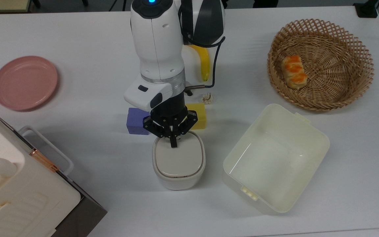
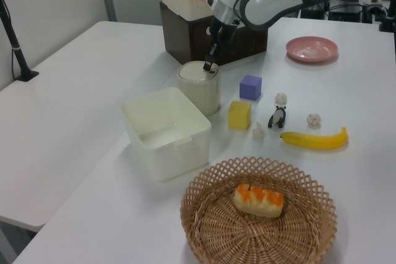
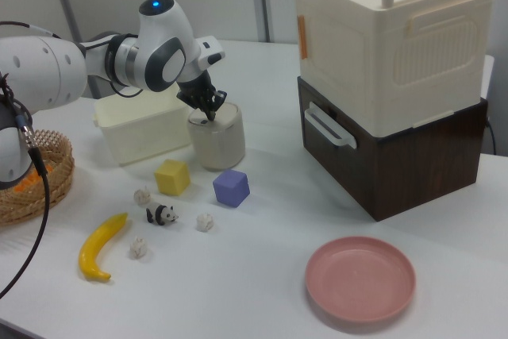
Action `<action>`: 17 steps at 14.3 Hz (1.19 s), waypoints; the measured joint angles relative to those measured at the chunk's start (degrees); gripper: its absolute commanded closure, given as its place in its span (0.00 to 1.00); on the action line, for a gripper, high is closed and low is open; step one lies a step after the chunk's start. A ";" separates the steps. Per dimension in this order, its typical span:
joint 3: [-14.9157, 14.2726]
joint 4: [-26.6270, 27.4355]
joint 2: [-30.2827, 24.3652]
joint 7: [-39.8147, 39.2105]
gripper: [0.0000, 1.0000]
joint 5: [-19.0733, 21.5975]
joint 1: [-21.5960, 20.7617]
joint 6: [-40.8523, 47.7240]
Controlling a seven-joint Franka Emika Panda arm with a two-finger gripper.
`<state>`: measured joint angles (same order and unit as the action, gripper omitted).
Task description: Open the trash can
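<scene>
White trash can (image 1: 178,162) mid-table in top view, lid down; my end effector (image 1: 173,143) pressed together, tip on lid's far edge. Left view: tip at rim nr purple cube (image 2: 250,87). Right view: same contact.

A broad white table (image 1: 77,33) carries everything. On it stand the small white rounded-square trash can (image 1: 178,164), lid shut, a purple cube (image 1: 136,120) and a yellow cube (image 1: 198,116) just beside it, a cream rectangular plastic tub (image 1: 275,158), and a woven wicker basket (image 1: 321,62). A flat pink plate (image 1: 24,82), a yellow banana (image 2: 314,139), a small panda figurine (image 2: 276,116) and a large cream box on a dark wooden base (image 3: 397,85) also rest there.
</scene>
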<state>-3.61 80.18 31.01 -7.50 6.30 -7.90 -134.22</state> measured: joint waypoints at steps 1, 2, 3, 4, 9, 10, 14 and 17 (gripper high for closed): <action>0.00 -0.16 -0.16 0.00 1.00 0.00 -0.01 0.00; 0.00 -0.33 -0.41 0.00 1.00 0.00 -0.01 0.00; 0.00 -0.52 -0.93 0.00 1.00 0.00 -0.02 0.76; 0.00 -0.58 -1.39 0.00 1.00 0.00 -0.02 1.43; 0.00 -0.90 -6.16 0.00 1.00 0.00 0.00 8.77; 0.00 -0.93 -7.30 0.00 1.00 0.00 0.00 10.71; -0.21 -1.13 -11.73 0.00 1.00 -0.99 0.02 20.57; -0.40 -1.23 -15.57 0.76 1.00 -3.65 0.14 29.37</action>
<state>-4.02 78.95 15.44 -6.74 2.65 -7.76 -104.85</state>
